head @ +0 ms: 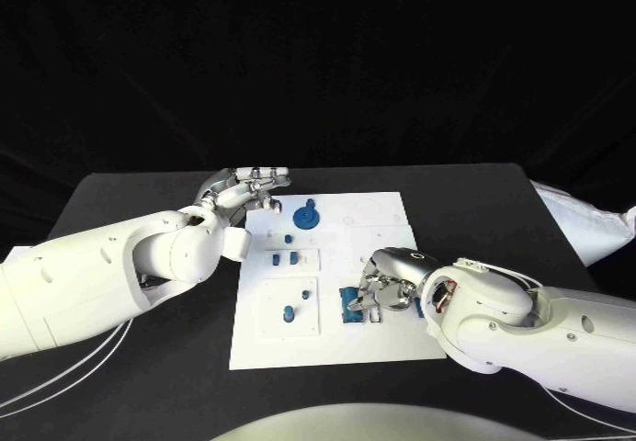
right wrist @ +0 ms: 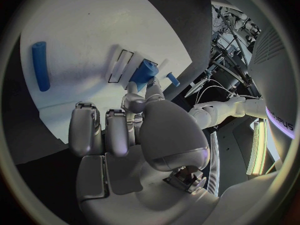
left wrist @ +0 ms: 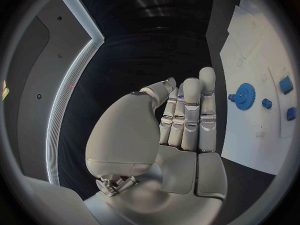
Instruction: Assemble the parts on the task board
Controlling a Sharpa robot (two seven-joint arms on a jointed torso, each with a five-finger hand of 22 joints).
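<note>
Parts, small and blue, are sitting scattered over the white task board point(head: 384, 207) in the middle of the black table point(head: 119, 197), and we are scanning from the left. Our left robot hand point(head: 249, 190) is hovering at the board's far left corner, fingers straight and side by side in the left wrist view point(left wrist: 187, 112), holding nothing. Just beside it, we are seeing the blue gear point(head: 306, 218) lying flat on the far part of the board; the left wrist view is catching it too point(left wrist: 244, 96), along with smaller blue pieces near it. Moving toward us down the board's left half, two short blue pegs point(head: 282, 260) are standing side by side in a raised white square, and nearer still another white square is carrying a blue oval piece point(head: 289, 314). Shifting right, our right robot hand point(head: 387, 285) is reaching in over the near middle of the board, fingers curled onto a blue block point(head: 353, 304). The right wrist view is showing fingertips point(right wrist: 139, 101) touching that block point(right wrist: 145, 73) at a white slotted holder, with a long blue rod point(right wrist: 40, 66) lying apart on the board.
</note>
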